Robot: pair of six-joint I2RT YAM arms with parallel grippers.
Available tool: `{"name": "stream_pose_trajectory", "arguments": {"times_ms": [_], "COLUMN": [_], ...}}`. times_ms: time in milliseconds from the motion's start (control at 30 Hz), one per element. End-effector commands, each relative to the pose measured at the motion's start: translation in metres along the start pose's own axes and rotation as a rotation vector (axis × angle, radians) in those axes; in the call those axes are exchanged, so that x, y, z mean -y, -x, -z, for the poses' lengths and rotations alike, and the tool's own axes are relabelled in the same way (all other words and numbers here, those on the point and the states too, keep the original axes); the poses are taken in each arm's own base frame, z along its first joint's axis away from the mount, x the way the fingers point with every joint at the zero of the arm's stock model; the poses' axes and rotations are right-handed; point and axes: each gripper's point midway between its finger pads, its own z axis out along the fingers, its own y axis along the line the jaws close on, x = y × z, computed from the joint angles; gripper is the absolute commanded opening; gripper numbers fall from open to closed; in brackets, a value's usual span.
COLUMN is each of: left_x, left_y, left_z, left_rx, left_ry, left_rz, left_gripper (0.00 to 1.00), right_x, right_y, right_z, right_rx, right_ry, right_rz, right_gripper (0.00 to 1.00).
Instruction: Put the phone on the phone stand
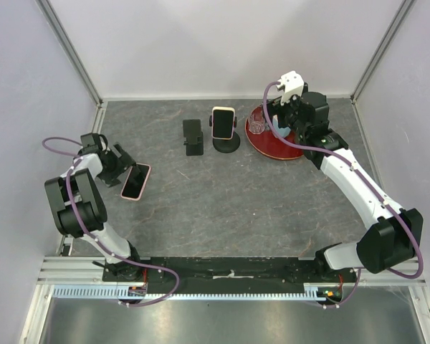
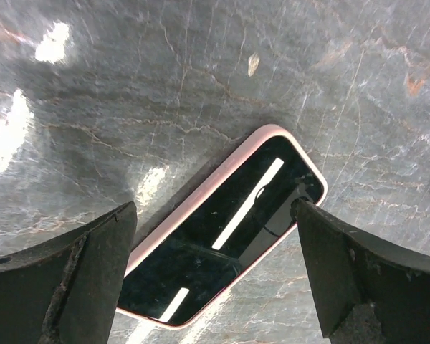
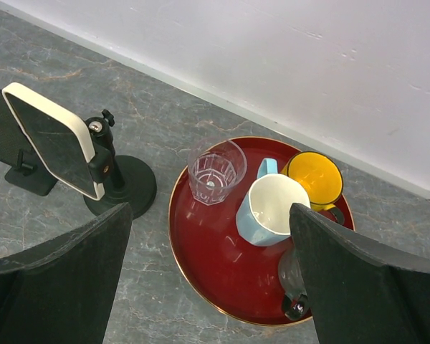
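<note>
Phone [image 2: 222, 229] w/ pink case lies flat, dark screen up.

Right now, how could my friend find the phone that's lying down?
Look at the left side of the grey table, right beside the left gripper. The phone lies flat there, screen up, in a pink case. The other phone, in a white case, stands clamped on a stand near the red tray.

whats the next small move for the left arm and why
Probably lower the left gripper straight down until it straddles the pink phone. The jaws stand open above it, and it lies flat on the table, screen up, not held. The empty stand sits farther right, so a grip likely has to come first.
</note>
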Motion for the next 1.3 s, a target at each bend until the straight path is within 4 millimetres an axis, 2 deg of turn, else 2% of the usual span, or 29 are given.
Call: {"name": "stream_pose_trajectory", "arguments": {"times_ms": [0, 167, 333, 467, 533, 567, 600, 667, 700, 1000, 1067, 1133, 1167, 1267], "left_x": [0.009, 0.012, 0.033, 0.033, 0.029, 0.033, 0.026, 0.034, 0.030, 0.034, 0.030, 0.032, 0.040, 0.042], "left_y": [-0.010, -0.024, -0.042, -0.049, -0.044, -0.051, -0.051, -0.049, -0.051, -0.042, -0.045, -0.043, -0.051, -0.055], "left_z": [-0.003, -0.007, -0.003, 0.005, 0.006, 0.007, 0.003, 0.003, 0.001, -0.007, -0.011, -0.012, -0.016, -0.019], "left_rx": [-0.008, -0.046, -0.061, -0.041, -0.013, -0.033, -0.033, -0.029, -0.045, -0.037, -0.061, -0.067, -0.081, -0.096], "left_ry": [-0.071, -0.073, -0.062, 0.009, 0.075, 0.098, 0.156, 0.202, 0.230, 0.266, 0.287, 0.275, 0.266, 0.259], "left_rz": [0.052, 0.084, -0.029, -0.075, -0.139, -0.192, -0.257, -0.323, -0.342, -0.405, -0.418, -0.435, -0.472, -0.505], "left_gripper": [0.98, 0.98, 0.98, 0.98, 0.98, 0.98, 0.98, 0.99, 0.99, 0.98, 0.97, 0.95, 0.95, 0.94], "right_x": [0.002, -0.001, -0.001, -0.001, -0.002, -0.002, -0.002, -0.003, -0.003, -0.003, -0.003, -0.003, -0.002, -0.002], "right_y": [0.018, 0.021, 0.020, 0.018, 0.019, 0.019, 0.019, 0.019, 0.019, 0.018, 0.019, 0.018, 0.017, 0.018], "right_z": [0.002, 0.003, 0.002, -0.001, 0.000, 0.000, 0.000, -0.001, 0.000, -0.001, 0.000, 0.000, 0.000, 0.001], "right_rx": [0.057, 0.065, 0.063, 0.055, 0.059, 0.060, 0.060, 0.058, 0.060, 0.055, 0.058, 0.057, 0.055, 0.058], "right_ry": [0.004, 0.022, 0.019, 0.022, 0.024, 0.029, 0.029, 0.029, 0.029, 0.031, 0.029, 0.029, 0.027, 0.026], "right_rz": [-0.002, -0.011, -0.011, -0.013, -0.014, -0.014, -0.014, -0.014, -0.014, -0.014, -0.012, -0.012, -0.013, -0.011], "right_gripper": [0.98, 0.98, 0.98, 0.98, 0.98, 0.98, 0.98, 0.98, 0.98, 0.98, 0.98, 0.98, 0.98, 0.98]}}
